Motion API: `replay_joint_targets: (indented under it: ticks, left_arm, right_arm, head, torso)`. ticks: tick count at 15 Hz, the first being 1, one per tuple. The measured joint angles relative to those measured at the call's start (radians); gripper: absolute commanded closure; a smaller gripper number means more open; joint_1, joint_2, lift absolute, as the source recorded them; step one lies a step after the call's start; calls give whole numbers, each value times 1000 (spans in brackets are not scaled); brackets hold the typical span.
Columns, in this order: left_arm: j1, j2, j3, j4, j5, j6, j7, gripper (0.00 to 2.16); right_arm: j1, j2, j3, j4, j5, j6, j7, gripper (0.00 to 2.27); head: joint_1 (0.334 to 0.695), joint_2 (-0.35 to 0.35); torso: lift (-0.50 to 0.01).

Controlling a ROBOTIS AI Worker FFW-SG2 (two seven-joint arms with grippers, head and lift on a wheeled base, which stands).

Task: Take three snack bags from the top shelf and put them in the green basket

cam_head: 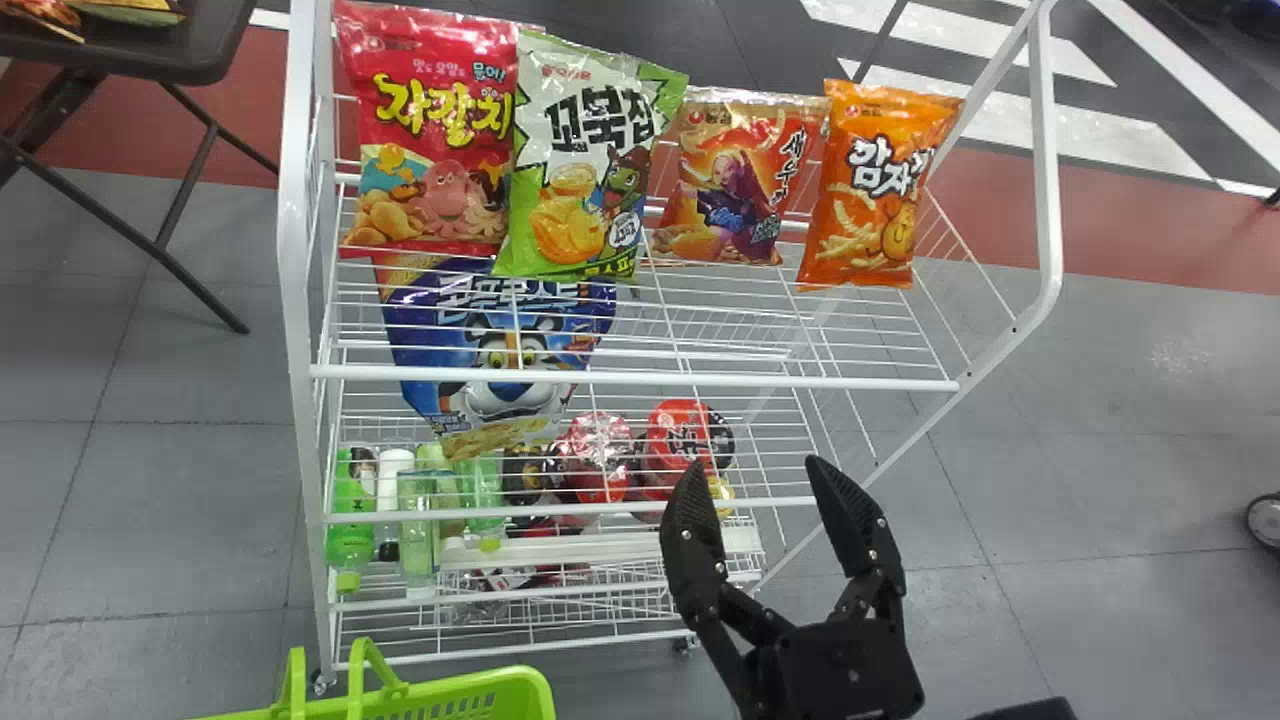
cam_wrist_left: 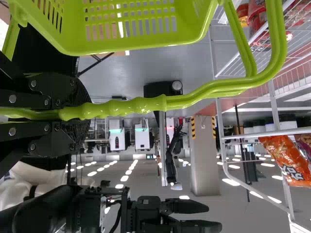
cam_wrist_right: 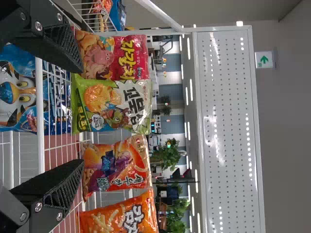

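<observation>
Four snack bags stand in a row on the top shelf [cam_head: 640, 380]: the red bag [cam_head: 430, 150] with big yellow lettering, the green-and-white bag [cam_head: 580, 170] with black characters, a red-orange bag [cam_head: 735, 190], then the orange bag [cam_head: 870, 190] with white characters. My right claw [cam_head: 757, 480] is spread wide in front of the rack. A blue bag [cam_head: 500, 350], also lettered, sits below them. My left claw [cam_wrist_left: 80, 114] grips the handle of the green basket [cam_head: 520, 690].

Ceiling lamps [cam_wrist_left: 231, 182] shine bright in rows, and glossy snack bags [cam_head: 575, 160] catch glare.
</observation>
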Motion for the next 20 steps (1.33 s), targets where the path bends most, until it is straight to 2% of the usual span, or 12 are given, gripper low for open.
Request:
replay_joint_targets:
  ticks: [4, 8, 13, 17, 20]
  left_arm:
    - [5, 0, -16, -2, -4, 2, 5, 1997]
    - [4, 1, -18, 2, -9, 1, 13, 1997]
    - [-23, 4, -19, 16, -17, 4, 17, 1997]
    - [-55, 7, -19, 48, -17, 8, 16, 1997]
    - [-79, 8, -19, 81, -15, 6, 16, 1997]
  right_arm:
    - [-87, -1, -8, 3, 0, 81, 2, 174]
    - [-299, -4, -12, 58, -8, 275, 6, 178]
    - [-606, -3, -10, 221, -22, 473, 6, 181]
    - [-811, -3, 3, 376, -6, 538, 6, 181]
    - [-953, -3, 5, 522, -3, 572, 10, 181]
  head:
    - [695, -350]
    - [695, -350]
    - [695, -319]
    - [695, -264]
    - [695, -247]
  torso:
    - [-44]
    - [-44]
    - [-44]
    - [-44]
    - [-44]
